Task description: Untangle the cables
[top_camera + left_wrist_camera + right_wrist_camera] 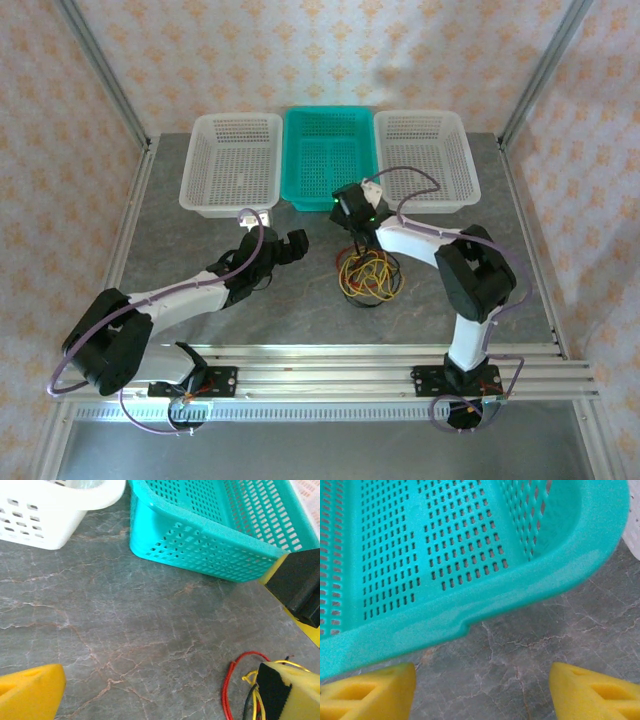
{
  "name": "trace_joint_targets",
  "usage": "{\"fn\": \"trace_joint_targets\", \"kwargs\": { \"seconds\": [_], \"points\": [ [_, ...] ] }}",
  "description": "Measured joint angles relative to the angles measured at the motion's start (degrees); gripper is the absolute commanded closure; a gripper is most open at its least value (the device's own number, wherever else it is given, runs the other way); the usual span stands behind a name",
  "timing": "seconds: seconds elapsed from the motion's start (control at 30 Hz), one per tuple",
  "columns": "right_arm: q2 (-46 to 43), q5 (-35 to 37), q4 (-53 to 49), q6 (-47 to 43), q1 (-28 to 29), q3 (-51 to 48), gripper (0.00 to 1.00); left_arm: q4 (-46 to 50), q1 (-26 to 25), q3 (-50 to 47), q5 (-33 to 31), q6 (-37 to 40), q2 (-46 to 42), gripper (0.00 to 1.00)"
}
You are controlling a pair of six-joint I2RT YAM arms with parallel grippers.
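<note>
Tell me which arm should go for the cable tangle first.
Left, probably. The left claw is open and aimed at the cables; its wrist view shows red and yellow strands close by. The right claw, also open, faces the teal basket, cables behind it.

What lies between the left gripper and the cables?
Bare table lies between the left gripper and the cables, as the top view shows.

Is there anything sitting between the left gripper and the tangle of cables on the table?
Nothing visible does. In the top view the open left gripper sits just left of the cables, with bare table between them. The teal basket stands further back, off that path.
</note>
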State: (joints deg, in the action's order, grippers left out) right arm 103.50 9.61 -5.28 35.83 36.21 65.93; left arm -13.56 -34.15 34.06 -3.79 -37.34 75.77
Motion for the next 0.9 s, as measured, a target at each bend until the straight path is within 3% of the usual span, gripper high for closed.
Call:
{"fn": "trace_joint_targets", "kwargs": {
  "seconds": [0.27,0.53,0.9],
  "points": [
    [-17.4,-1.9,0.4,-0.9,0.0,-13.1,0.24,-3.1,-1.9,-1.1,6.4,1.4,-0.2,0.01],
    [-31.2,-2.8,-7.7,1.4,-2.4,-23.7,0.01,-6.9,-7.6,-0.6,9.9,1.9,3.6,0.01],
    [-39.5,-8.7,-9.2,5.0,-10.1,-34.1,0.00,-9.9,-13.1,1.9,10.9,1.9,10.8,0.01]
  ]
}}
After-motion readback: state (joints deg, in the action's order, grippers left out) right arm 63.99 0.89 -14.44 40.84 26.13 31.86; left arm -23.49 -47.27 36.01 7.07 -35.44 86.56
